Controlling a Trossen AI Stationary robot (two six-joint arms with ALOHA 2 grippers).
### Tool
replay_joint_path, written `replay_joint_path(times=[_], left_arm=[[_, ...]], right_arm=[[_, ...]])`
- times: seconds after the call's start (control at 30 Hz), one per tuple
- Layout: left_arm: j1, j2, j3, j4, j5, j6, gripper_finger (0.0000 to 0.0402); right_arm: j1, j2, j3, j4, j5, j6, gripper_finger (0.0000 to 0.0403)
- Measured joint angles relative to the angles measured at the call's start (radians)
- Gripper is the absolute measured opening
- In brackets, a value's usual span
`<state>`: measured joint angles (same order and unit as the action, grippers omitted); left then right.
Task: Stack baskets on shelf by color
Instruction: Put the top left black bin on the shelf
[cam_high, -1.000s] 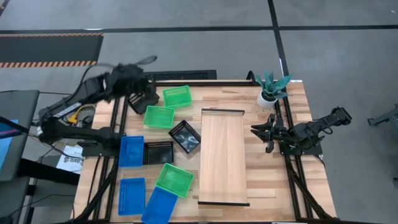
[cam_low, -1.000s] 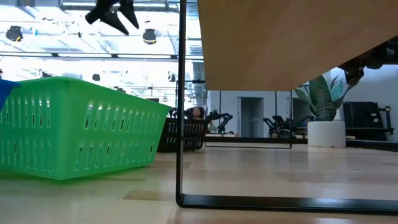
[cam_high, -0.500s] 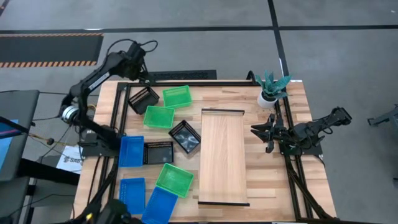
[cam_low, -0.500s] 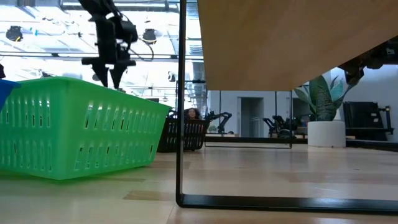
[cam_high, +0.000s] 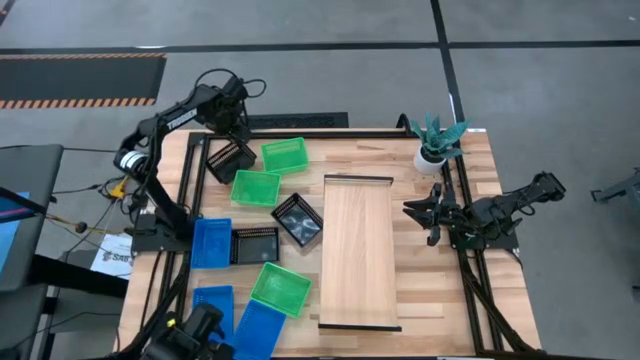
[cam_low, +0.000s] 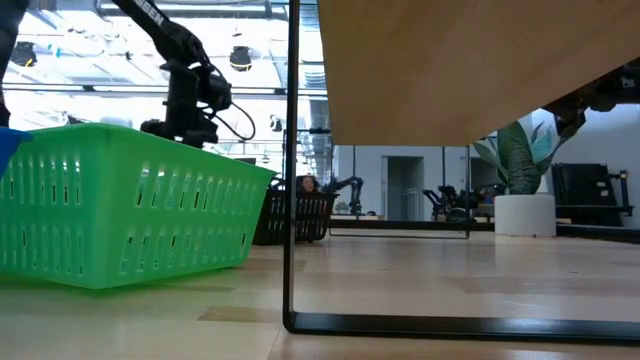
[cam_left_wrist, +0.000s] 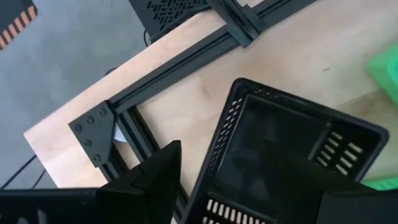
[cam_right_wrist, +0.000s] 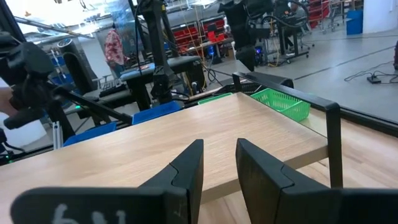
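L tool (cam_left_wrist: 249, 186) wide, straddling black basket (cam_left_wrist: 292, 155) wall nr table corner | R tool (cam_right_wrist: 217, 165) narrow

Even, bright overhead light; shadows soft. Low view backlit by ceiling lamps (cam_low: 240, 58); left arm dark.

Wood-plank desk (cam_high: 470, 290) carries: long pale wooden shelf (cam_high: 358, 250) with black end rails, right of centre; nine plastic mesh baskets left of it, three black (cam_high: 297, 219), three green (cam_high: 280, 288), three blue (cam_high: 211, 242); white-potted plant (cam_high: 434, 143) at the far right corner.
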<state>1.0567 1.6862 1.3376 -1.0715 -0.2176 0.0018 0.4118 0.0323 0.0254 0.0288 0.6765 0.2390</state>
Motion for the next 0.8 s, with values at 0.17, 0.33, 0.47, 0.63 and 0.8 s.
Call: replay_joint_path(times=[0.17,0.33,0.47,0.63,0.8], left_arm=[[0.024,0.001,0.0,0.015,0.029,0.032,0.0201],[0.047,0.001,0.0,0.016,0.113,0.075,0.0201],[0.049,0.001,0.0,0.021,0.165,0.099,0.0201],[0.043,0.001,-0.019,0.062,0.14,0.095,0.0201],[0.044,0.001,-0.088,0.071,0.117,0.122,0.0201]], right_arm=[[0.0,0.0,0.0,-0.002,-0.001,0.0,0.0118],[0.0,0.0,0.0,-0.003,-0.001,0.0,0.0118],[0.0,0.0,0.0,-0.003,-0.002,0.0,0.0118],[0.0,0.0,0.0,-0.003,-0.003,0.0,0.0118],[0.0,0.0,-0.001,-0.003,-0.003,-0.001,0.0118]])
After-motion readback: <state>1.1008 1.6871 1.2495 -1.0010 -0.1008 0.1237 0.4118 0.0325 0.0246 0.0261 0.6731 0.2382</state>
